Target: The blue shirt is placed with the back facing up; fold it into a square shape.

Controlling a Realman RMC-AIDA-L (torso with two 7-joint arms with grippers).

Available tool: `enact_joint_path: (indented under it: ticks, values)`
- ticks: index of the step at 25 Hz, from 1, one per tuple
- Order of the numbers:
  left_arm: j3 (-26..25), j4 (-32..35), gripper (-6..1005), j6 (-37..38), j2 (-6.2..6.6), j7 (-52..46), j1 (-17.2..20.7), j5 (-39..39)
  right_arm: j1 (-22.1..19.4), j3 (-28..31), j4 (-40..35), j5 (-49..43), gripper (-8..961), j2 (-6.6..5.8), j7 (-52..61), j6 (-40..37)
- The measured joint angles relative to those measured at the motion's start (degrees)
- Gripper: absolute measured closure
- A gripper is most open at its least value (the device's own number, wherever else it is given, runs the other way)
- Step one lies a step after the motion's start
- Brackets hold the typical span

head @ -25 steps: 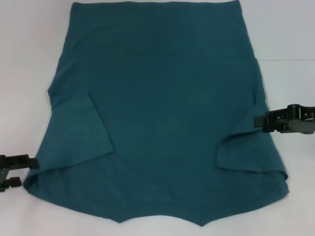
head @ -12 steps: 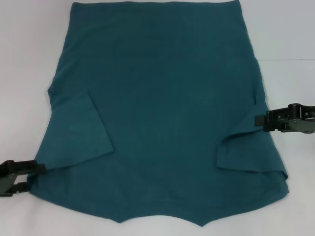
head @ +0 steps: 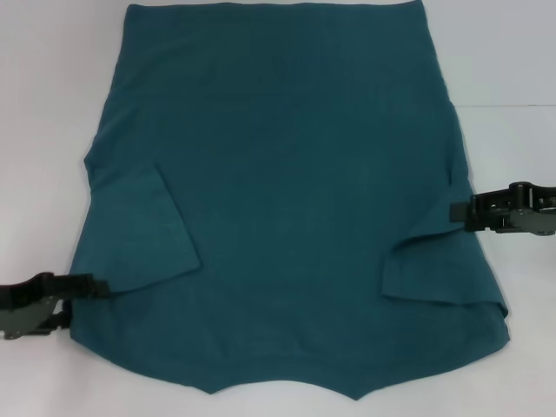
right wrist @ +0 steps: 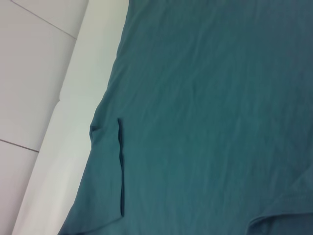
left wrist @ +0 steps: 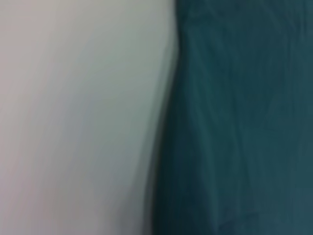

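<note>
- We see the blue shirt (head: 287, 200) spread flat, plain side up, over most of the white table (head: 43, 130) in head view; both sleeves are folded inward onto the body.
- Left gripper (head: 91, 287) sits low at the shirt's left edge near the folded left sleeve (head: 143, 234), tips reaching over the fabric. Upper finger lies on the cloth; the jaws stand open and don't pinch it, but we can't tell how far apart they are.
- Right gripper (head: 456, 213) is at the shirt's right edge, just above the folded right sleeve (head: 439, 269), tip hovering over the cloth. Jaw state: can't tell.
- L wrist view adds only a close look: shirt edge (left wrist: 234, 122) against bare table (left wrist: 73, 117), no fingers visible.
- R wrist view shows what head view doesn't: the table's far border and grey floor tiles (right wrist: 34, 73) beyond it, plus a sleeve seam (right wrist: 120, 166) on the shirt. No fingers there either.
</note>
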Motion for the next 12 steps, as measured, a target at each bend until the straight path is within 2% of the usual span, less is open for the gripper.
enact_joint_path:
  ticks: [12]
  values:
    - [0.0, -2.0, 276, -1.3, 0.41, 0.2, -2.0, -0.7, -0.2, 0.8, 0.0, 0.0, 475, 0.00, -0.2, -0.1]
